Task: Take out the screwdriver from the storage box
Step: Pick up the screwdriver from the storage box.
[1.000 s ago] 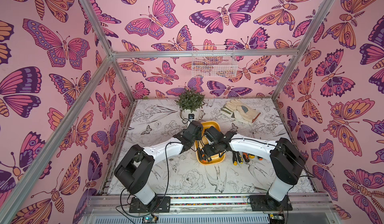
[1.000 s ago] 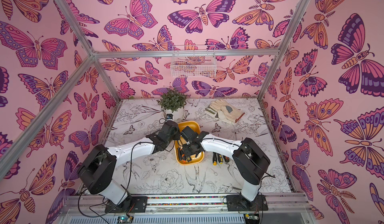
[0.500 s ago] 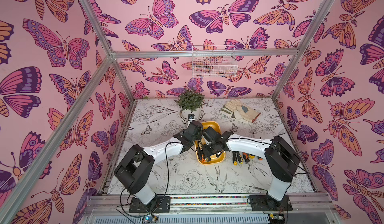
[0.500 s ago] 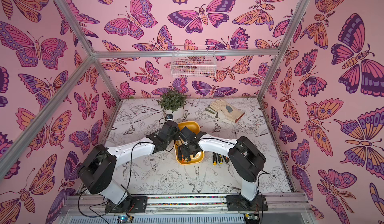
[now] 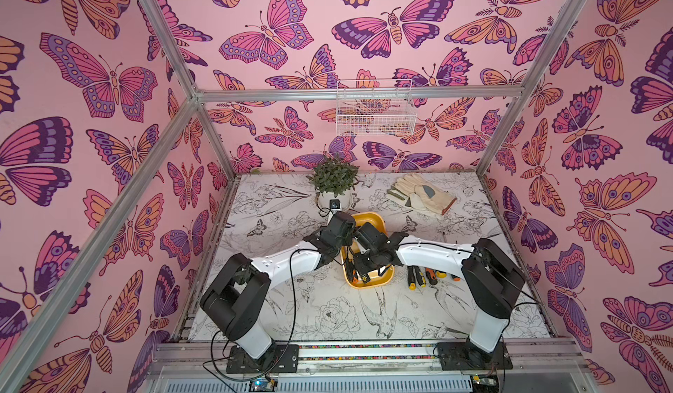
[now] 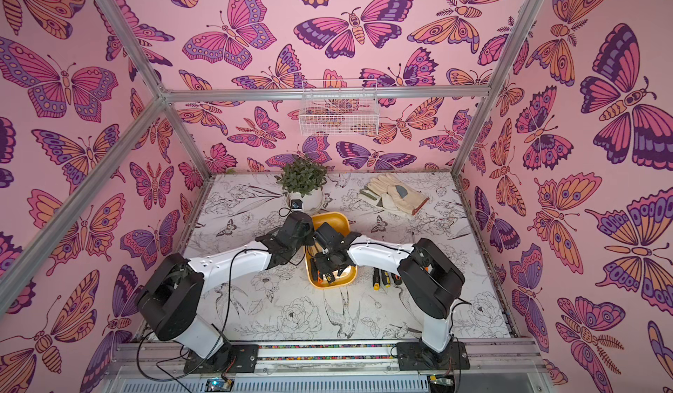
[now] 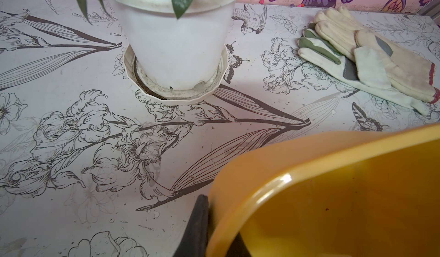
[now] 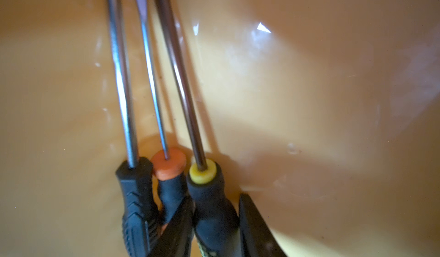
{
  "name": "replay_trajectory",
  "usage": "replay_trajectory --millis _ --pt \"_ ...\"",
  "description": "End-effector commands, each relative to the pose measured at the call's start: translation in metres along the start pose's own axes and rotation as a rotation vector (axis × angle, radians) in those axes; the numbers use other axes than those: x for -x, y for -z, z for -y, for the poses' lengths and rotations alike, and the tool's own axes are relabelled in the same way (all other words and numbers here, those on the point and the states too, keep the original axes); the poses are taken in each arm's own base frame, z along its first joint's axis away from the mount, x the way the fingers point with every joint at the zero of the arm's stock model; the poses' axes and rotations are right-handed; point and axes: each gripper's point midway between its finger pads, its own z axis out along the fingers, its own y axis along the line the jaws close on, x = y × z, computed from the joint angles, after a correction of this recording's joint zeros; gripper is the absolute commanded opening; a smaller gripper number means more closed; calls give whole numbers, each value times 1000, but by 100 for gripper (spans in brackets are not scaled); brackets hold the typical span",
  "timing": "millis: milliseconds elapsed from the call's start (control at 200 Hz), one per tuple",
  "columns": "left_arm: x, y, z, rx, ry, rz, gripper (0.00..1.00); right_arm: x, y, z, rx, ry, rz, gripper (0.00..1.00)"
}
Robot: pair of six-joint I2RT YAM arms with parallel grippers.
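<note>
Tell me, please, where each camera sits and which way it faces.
Top views: high behind the arm bases, over the flower-print table; left arm, right arm show.
Left wrist: low, facing the white plant pot; left claw grips the shallow yellow plastic tray.
Right wrist: inside the tray; right claw straddles the yellow-collared black screwdriver.
Shared: tray in all; pot also from above.

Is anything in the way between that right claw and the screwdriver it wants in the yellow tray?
Nothing visible. The right gripper straddles the handle of the yellow-collared screwdriver inside the storage box, a jaw on each side. The orange-collared screwdriver lies close beside it and might get nudged on the lift.
</note>
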Motion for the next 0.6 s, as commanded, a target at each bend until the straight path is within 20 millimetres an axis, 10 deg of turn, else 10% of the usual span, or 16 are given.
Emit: replay_trajectory --millis 0,596 --pt "14 4 9 -19 -4 30 0 -14 -15 29 -55 -46 -37 34" --pt "17 7 19 -7 -10 50 0 -19 -35 61 -76 -44 -46 28"
